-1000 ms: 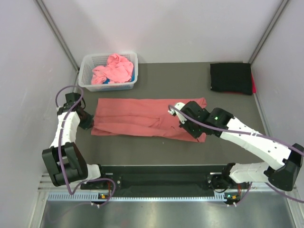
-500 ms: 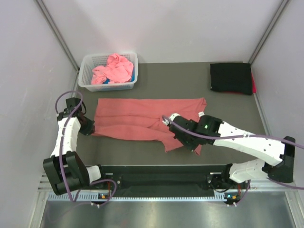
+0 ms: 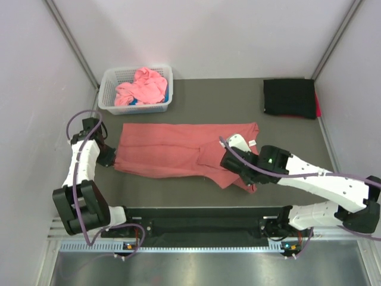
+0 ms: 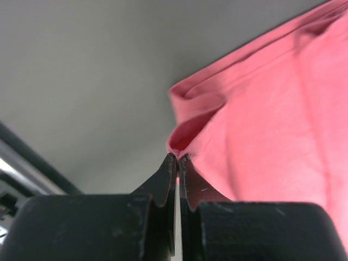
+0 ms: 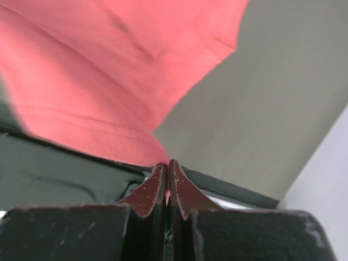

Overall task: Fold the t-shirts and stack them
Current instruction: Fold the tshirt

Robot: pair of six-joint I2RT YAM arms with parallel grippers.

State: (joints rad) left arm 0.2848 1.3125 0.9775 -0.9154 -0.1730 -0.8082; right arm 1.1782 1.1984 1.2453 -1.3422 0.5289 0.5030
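Two-handed, pinches salmon-red t-shirt [image 3: 166,156] with clenched left fingers [image 4: 165,182] at end hem, clenched right fingers [image 5: 156,189] at near corner. Likely light, limp; best taken by hems.

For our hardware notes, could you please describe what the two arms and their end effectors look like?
Both the left arm and right arm have white shells with black joint blocks. A thin purple cable loops along each. The right arm shows a small green light. The left end effector and right end effector each have two dark tapered fingers with pointed tips.
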